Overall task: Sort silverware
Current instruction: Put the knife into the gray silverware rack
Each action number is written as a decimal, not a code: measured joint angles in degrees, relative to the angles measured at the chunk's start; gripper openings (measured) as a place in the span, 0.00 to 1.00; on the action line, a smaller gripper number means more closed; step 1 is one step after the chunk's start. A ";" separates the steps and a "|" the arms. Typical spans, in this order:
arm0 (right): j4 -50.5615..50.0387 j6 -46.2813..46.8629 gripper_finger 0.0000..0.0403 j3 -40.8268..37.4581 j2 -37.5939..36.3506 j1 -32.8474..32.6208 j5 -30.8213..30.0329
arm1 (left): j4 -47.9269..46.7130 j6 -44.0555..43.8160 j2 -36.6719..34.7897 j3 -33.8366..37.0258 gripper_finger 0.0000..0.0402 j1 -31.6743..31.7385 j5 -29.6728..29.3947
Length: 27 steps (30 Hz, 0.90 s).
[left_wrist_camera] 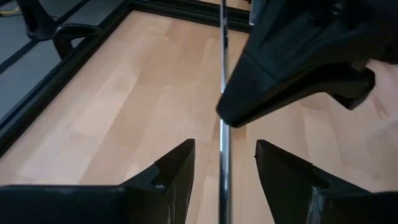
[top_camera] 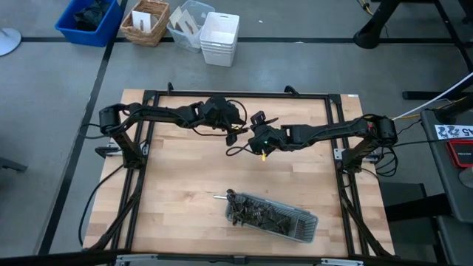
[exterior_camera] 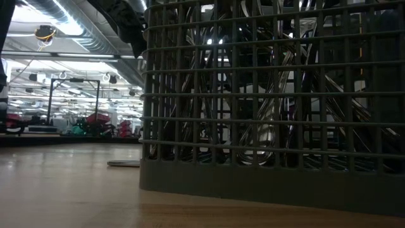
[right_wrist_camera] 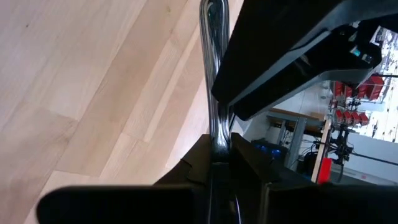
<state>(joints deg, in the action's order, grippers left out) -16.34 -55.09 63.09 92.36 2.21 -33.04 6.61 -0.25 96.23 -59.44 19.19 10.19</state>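
Above the middle of the wooden desk (top_camera: 185,185), well away from the grey mesh tray (top_camera: 295,229) near the front edge, the right end effector (right_wrist_camera: 219,155) is clenched on a slim shiny piece of silverware (right_wrist_camera: 212,74), which sticks out past its fingertips. The left end effector (left_wrist_camera: 224,165) meets it there, fingers (left_wrist_camera: 174,165) spread wide with the same metal shaft running between them, untouched. More utensils (top_camera: 255,213) fill the tray, one handle poking out its end.

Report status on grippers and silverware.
Right gripper shut on one utensil above the table. Left gripper open around its shaft. Rest in tray. Nothing blocking.
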 joint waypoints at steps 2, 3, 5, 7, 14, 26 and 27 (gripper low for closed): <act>0.00 0.00 0.12 0.00 0.00 0.00 0.00 | 0.00 -0.02 0.00 0.00 0.40 -0.06 0.29; 0.00 0.00 0.12 0.00 0.00 -0.01 0.00 | -0.01 -0.21 0.00 0.00 0.40 -0.08 0.31; -0.02 0.00 0.12 0.00 0.00 -0.01 0.00 | -0.01 -1.09 0.00 0.00 0.40 -0.08 0.33; 0.00 0.00 0.12 0.00 0.00 -0.01 0.00 | 0.17 -1.98 0.48 0.00 0.40 -0.06 0.36; -0.02 0.02 0.12 0.00 0.00 -0.01 0.00 | -0.02 -1.92 3.36 0.00 0.40 -0.01 0.34; 0.00 -0.68 0.12 0.00 0.00 0.01 -0.07 | 0.12 0.25 3.54 0.00 0.10 -0.06 0.38; 0.00 -0.74 0.12 0.00 0.00 0.01 -0.06 | 0.13 0.43 3.54 0.00 0.06 -0.06 0.46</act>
<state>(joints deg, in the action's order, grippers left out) -16.34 -55.83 63.09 92.36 2.22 -33.10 6.74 0.18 99.77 -59.44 19.14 10.65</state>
